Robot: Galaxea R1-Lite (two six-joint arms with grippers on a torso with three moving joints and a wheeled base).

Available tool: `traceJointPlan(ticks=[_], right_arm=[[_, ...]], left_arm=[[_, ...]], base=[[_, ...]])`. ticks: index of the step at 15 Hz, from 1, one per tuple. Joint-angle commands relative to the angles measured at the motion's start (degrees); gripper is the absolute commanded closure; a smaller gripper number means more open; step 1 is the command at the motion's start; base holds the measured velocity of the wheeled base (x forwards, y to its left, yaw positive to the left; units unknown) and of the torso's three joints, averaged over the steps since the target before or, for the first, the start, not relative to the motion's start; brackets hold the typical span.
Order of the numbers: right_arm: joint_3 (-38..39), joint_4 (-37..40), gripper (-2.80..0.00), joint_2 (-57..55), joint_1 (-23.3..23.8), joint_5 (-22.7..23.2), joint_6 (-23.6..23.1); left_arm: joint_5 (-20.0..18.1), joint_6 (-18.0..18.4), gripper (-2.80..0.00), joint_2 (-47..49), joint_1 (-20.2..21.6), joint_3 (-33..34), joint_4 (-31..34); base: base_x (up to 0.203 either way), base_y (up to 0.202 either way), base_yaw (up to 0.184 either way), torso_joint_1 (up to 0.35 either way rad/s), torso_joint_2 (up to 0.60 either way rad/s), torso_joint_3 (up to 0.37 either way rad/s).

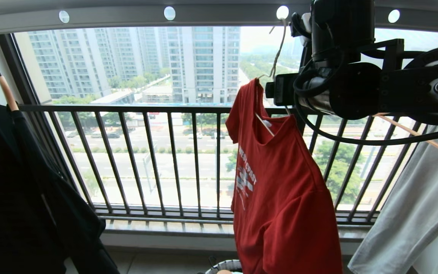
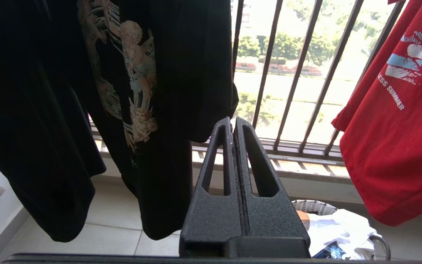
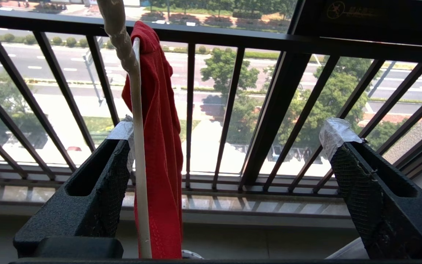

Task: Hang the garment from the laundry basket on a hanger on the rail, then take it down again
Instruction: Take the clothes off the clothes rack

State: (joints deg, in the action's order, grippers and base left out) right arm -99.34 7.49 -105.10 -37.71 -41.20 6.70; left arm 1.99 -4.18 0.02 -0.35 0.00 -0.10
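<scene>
One red T-shirt (image 1: 283, 198) hangs from one thin cream-white wire hanger (image 1: 276, 57), whose hook reaches up to a round hole in the grey overhead rail (image 1: 203, 17); four of the rail's holes show in the head view. The shirt sits lopsided, bunched on one arm of the wire, with a white neck label just showing at the collar. Its white lettering reads "COAST" in part from the head view and "SUMMER" in the left wrist view, beside a pale blue and white print. The right gripper (image 3: 229, 146) is raised at hanger height, jaws spread wide and holding nothing; the hanger's wire and the shirt's folded edge pass just beside one taped fingertip (image 3: 123, 130). The left gripper (image 2: 233, 126) is low and apart, its jaws pressed together on nothing. One black garment (image 2: 152, 91) with a cherub print hangs to the left on a wooden hanger (image 1: 8, 95), and pale cloth (image 1: 413, 213) hangs to the right. Below, one laundry basket (image 2: 315, 207) holds white fabric (image 2: 339, 223). Behind everything runs the dark barred window railing (image 1: 146, 152).
</scene>
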Motion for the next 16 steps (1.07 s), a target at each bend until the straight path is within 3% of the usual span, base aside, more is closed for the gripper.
traceJointPlan(ticks=[1,2,3,16], right_arm=[[-0.24,-0.19,-2.8,-0.02,0.09,-0.19,-0.55],[-0.43,-0.37,-2.8,-0.02,0.09,-0.19,-0.55],[-0.53,-0.37,0.0,0.07,0.09,-0.1,-0.64],[-0.33,-0.28,0.0,1.9,0.0,1.04,-0.55]], left_arm=[[0.03,-0.04,0.0,0.06,0.0,0.0,-0.02],[0.03,-0.04,0.0,0.06,0.0,0.0,-0.07],[0.03,-0.04,0.0,-0.02,0.0,0.0,0.02],[0.03,-0.04,0.0,0.06,0.0,0.0,0.02]], base=[[0.0,0.0,0.0,0.0,0.0,0.0],[0.0,0.0,0.0,0.0,0.0,0.0],[0.0,0.0,0.0,0.0,0.0,0.0],[0.0,0.0,0.0,0.0,0.0,0.0]])
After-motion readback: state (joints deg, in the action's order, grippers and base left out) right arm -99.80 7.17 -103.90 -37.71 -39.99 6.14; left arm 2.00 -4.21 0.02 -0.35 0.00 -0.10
